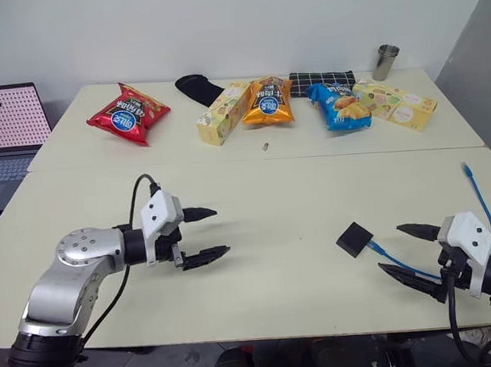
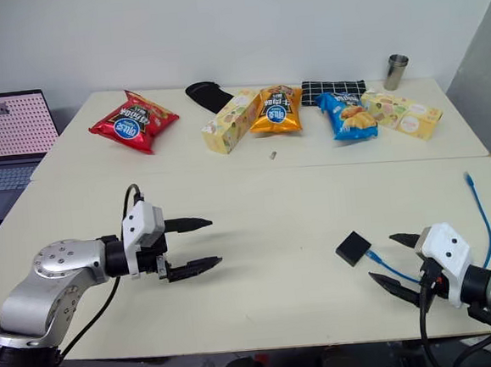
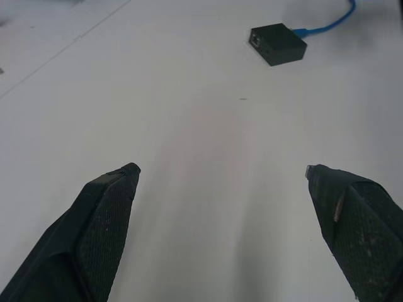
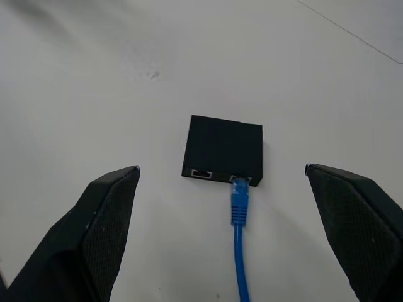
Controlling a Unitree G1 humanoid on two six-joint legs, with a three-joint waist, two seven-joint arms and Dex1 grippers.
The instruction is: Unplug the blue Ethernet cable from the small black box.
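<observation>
Cream worktop (image 1: 260, 259), white wall behind, laptop (image 1: 3, 134) off the left edge. Small black box (image 1: 353, 240) lies flat on the near-right part of the worktop, corner-on to the head cam, w/ its port face turned toward the right gripper (image 1: 411, 254). Blue Ethernet cable (image 4: 238, 239) plugged into one of two ports on that face (the other port empty); cable runs straight out from the box toward the right gripper, passes under it, then shows again along the right edge of the worktop, free end (image 1: 465, 168) farther back. Right gripper jaws wide apart, just short of the box, holding nothing. Left gripper (image 1: 207, 233) hovers well apart to the left, pointing toward the box, jaws also apart, empty. Snack bags and cartons (image 1: 264, 101) along the far side.
</observation>
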